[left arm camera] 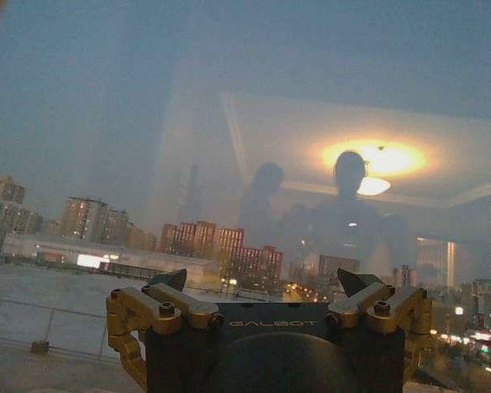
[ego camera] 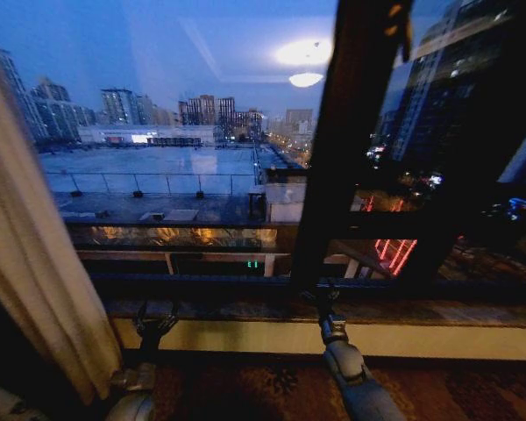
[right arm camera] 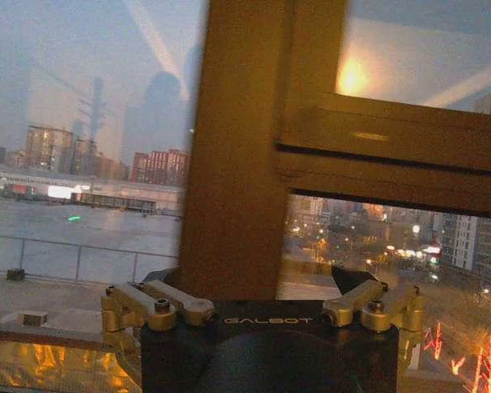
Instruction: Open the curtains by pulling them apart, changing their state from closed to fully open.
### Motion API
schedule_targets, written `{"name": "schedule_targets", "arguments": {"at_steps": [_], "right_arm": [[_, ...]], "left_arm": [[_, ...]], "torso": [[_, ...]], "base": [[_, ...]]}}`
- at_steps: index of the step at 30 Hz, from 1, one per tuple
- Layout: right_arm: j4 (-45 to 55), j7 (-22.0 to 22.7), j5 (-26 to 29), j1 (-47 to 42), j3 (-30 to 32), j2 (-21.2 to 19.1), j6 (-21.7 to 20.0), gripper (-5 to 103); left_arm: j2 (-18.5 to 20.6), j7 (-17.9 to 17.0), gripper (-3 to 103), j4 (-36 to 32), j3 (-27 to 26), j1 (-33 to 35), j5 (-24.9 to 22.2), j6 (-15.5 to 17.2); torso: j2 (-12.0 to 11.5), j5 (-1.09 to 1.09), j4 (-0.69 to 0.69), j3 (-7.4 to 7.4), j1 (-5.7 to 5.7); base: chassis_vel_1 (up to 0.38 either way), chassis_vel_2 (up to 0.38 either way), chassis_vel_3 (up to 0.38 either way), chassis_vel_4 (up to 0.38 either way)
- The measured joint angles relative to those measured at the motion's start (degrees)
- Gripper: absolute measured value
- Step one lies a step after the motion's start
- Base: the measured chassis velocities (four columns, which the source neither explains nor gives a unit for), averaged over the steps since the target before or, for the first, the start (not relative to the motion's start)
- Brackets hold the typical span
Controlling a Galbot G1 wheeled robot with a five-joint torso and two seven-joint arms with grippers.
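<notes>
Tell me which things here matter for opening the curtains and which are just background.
For the job:
- cream curtain panel, pulled to the left edge
- left gripper, open, low by the windowsill
- right gripper, open, near the sill

Just there:
- dark window frame post
- windowsill
- patterned carpet
- ceiling light reflection

One cream pleated curtain point(ego camera: 31, 237) hangs bunched along the left edge of the frame, window glass uncovered beside it.
</notes>
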Motion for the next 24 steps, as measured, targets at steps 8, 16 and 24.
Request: {"name": "schedule_targets", "arguments": {"at_steps": [8,16,24], "right_arm": [[0.0,0.0,0.0,0.0,0.0,0.0,0.0,100],[0.0,0.0,0.0,0.0,0.0,0.0,0.0,100],[0.0,0.0,0.0,0.0,0.0,0.0,0.0,100]], "left_arm": [[0.0,0.0,100,0.0,0.0,0.0,0.0,0.0],[0.0,0.0,100,0.0,0.0,0.0,0.0,0.0],[0.0,0.0,100,0.0,0.0,0.0,0.0,0.0]], "torso": [[0.0,0.00,0.00,0.00,0.00],[0.0,-0.02,0.01,0.00,-0.01],[0.0,0.00,0.00,0.00,0.00]], "base": [[-0.366,-0.354,0.367,0.360],[-0.348,-0.353,0.343,0.353],[-0.354,-0.351,0.365,0.357]]}}
